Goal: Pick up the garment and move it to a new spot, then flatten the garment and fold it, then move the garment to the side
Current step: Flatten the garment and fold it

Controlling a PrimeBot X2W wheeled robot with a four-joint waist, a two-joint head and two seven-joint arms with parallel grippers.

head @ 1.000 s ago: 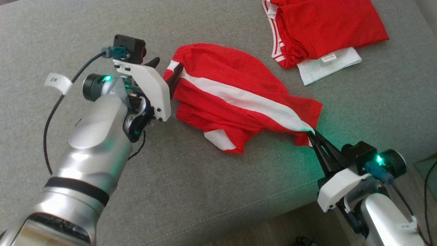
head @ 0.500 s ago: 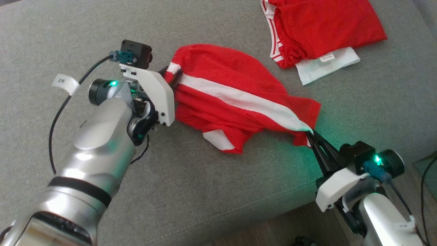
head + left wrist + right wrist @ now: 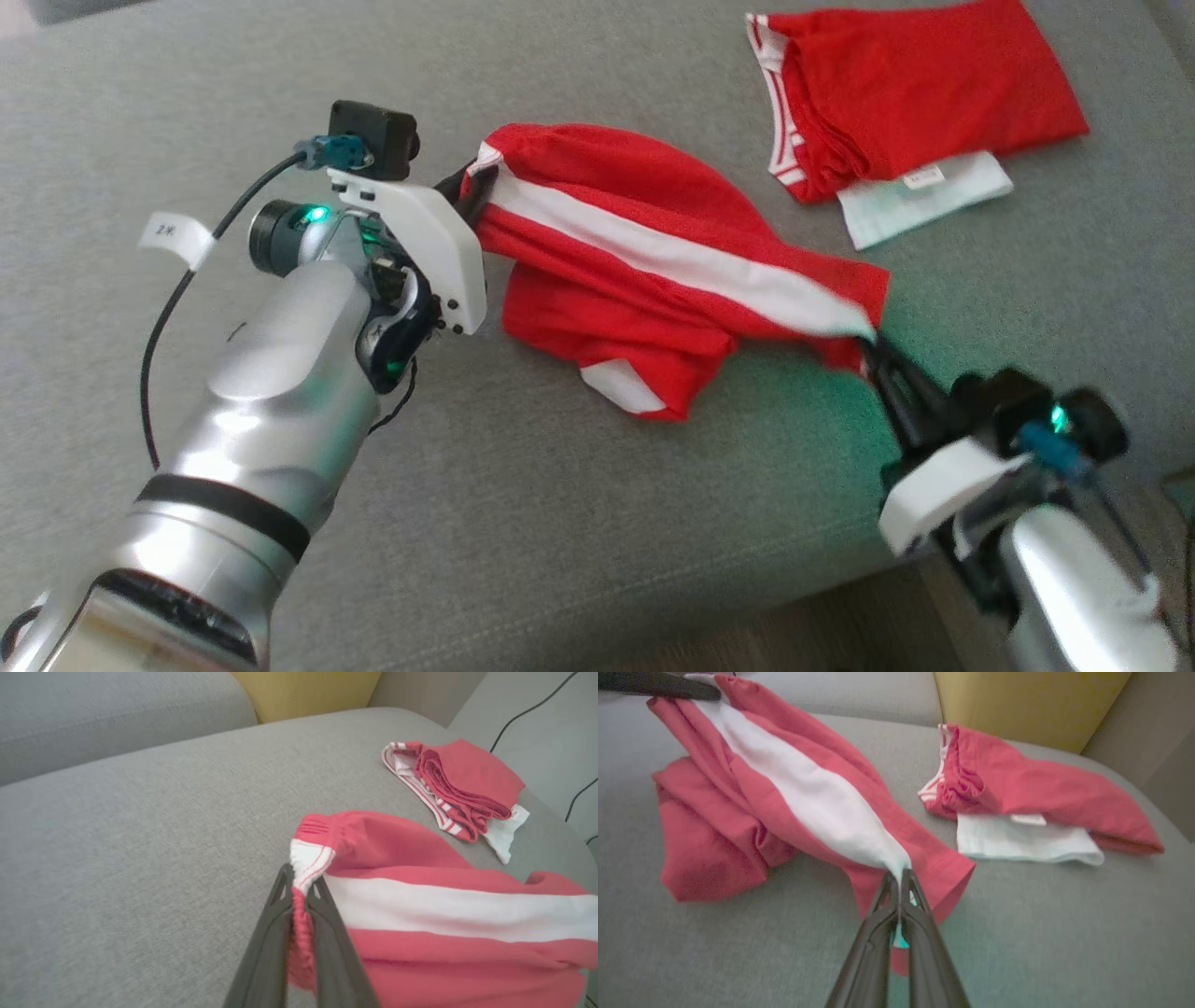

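From my head, my left gripper is closed on the gathered waistband end of the red garment, and my right gripper, blurred here, is pinched on the opposite end, where the white stripe runs out. The garment lies in the middle of the grey cushion, its striped edge drawn between my two grippers and the rest bunched on the fabric below. Close beside it, towards the far right, sit folded red clothes on top of a white cloth. Along my left wrist, both fingers are pressed narrow on the elastic waistband, with the white panel of the garment bulging just past the fingertips and the stripe leading off to the right. A yellow cushion stands behind the seat. Along my right wrist, my fingers meet on the tip of the white stripe, the red hem hanging to either side of them. My left gripper's dark fingers show at the top left corner, on the other end of the garment.
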